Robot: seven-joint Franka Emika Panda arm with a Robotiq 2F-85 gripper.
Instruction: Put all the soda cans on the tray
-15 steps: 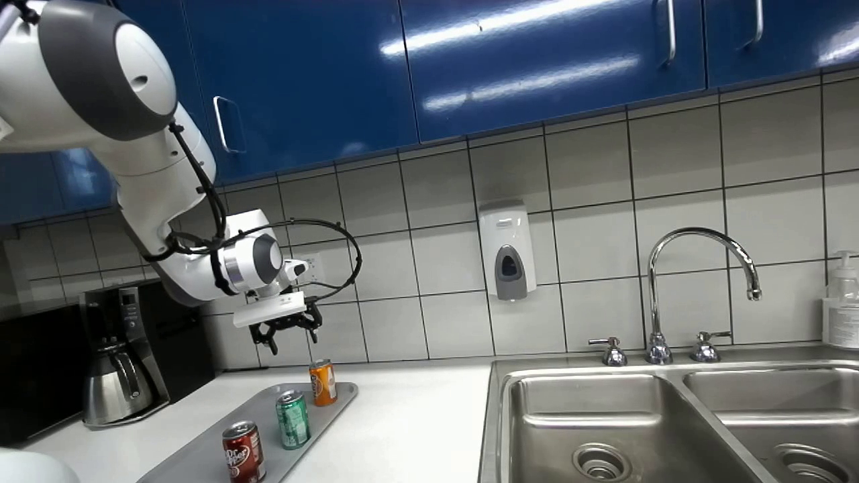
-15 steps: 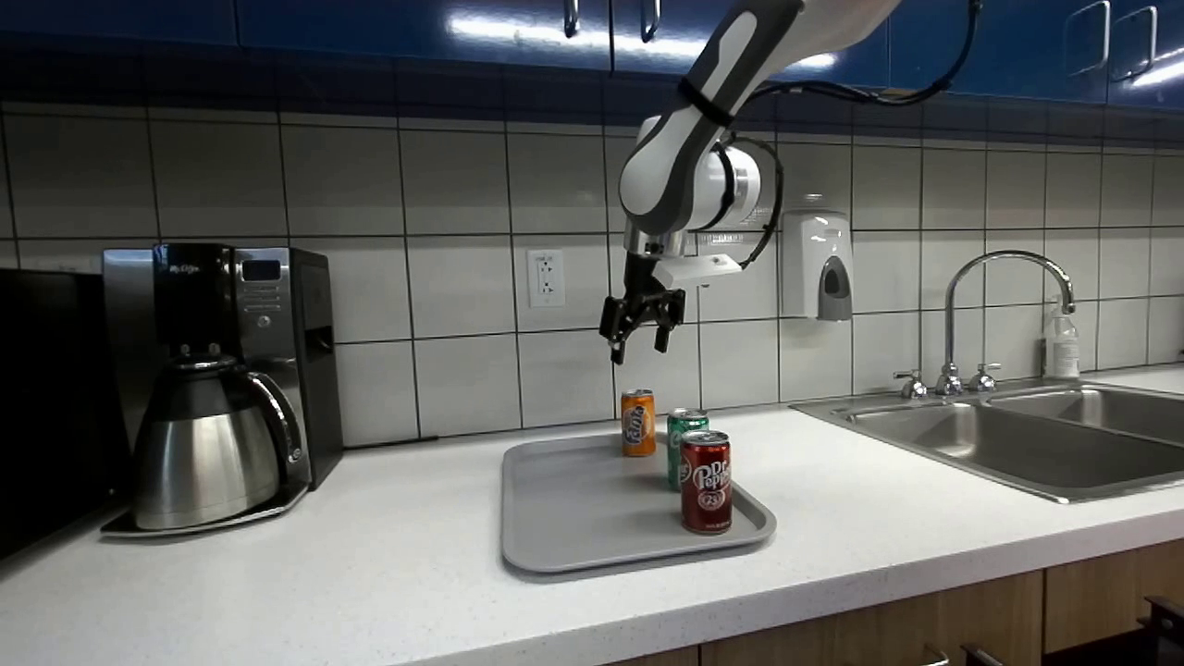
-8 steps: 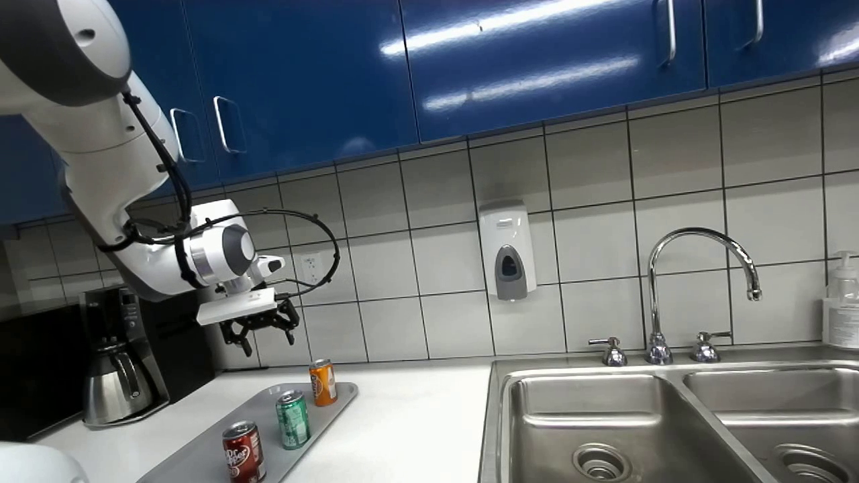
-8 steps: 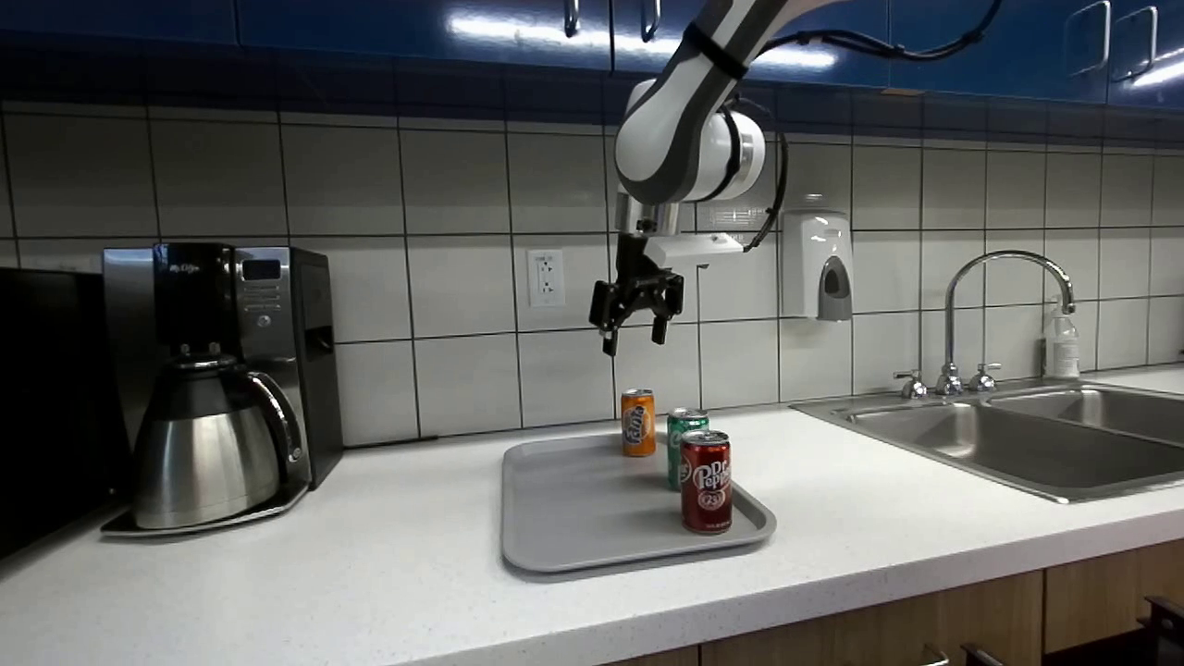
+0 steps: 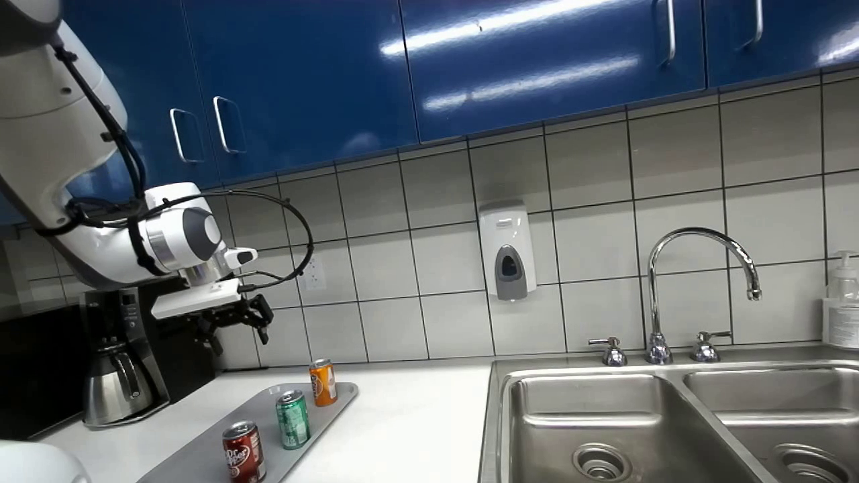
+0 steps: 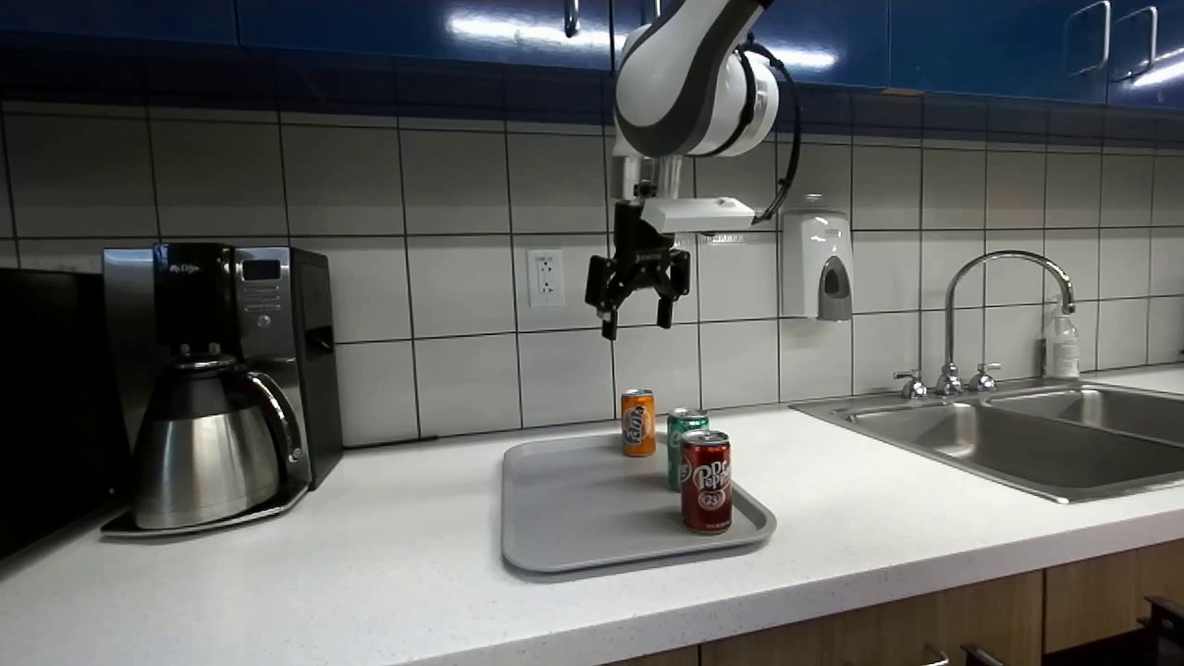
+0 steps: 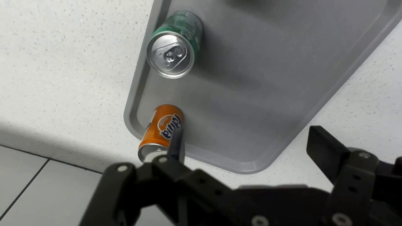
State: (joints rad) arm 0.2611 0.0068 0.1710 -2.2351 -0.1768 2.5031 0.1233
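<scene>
The orange can [image 5: 323, 382] [image 6: 638, 424], green can [image 5: 292, 420] [image 6: 686, 422] and red can [image 5: 243, 451] [image 6: 706, 483] stand upright on the grey tray [image 5: 201, 439] [image 6: 573, 509], along one side. The red can partly hides the green one in an exterior view. My gripper [image 5: 239, 340] [image 6: 637, 319] is open and empty, well above the tray. In the wrist view its fingers [image 7: 246, 135] are wide apart over the tray [image 7: 267, 78] corner. One finger overlaps part of the orange can [image 7: 161, 125]. The green can [image 7: 172, 50] shows there too; the red can is out of that view.
A coffee maker with steel pot [image 6: 208, 453] stands at one side of the tray on the white counter [image 6: 388, 564]. The steel double sink [image 5: 590, 429] [image 6: 971, 444] lies at the other side. The tiled wall [image 6: 462, 379] is behind; blue cabinets [image 5: 302, 87] hang above.
The open gripper has moved left in an exterior view, and slightly up and closer in an exterior view. The cans and tray have not moved.
</scene>
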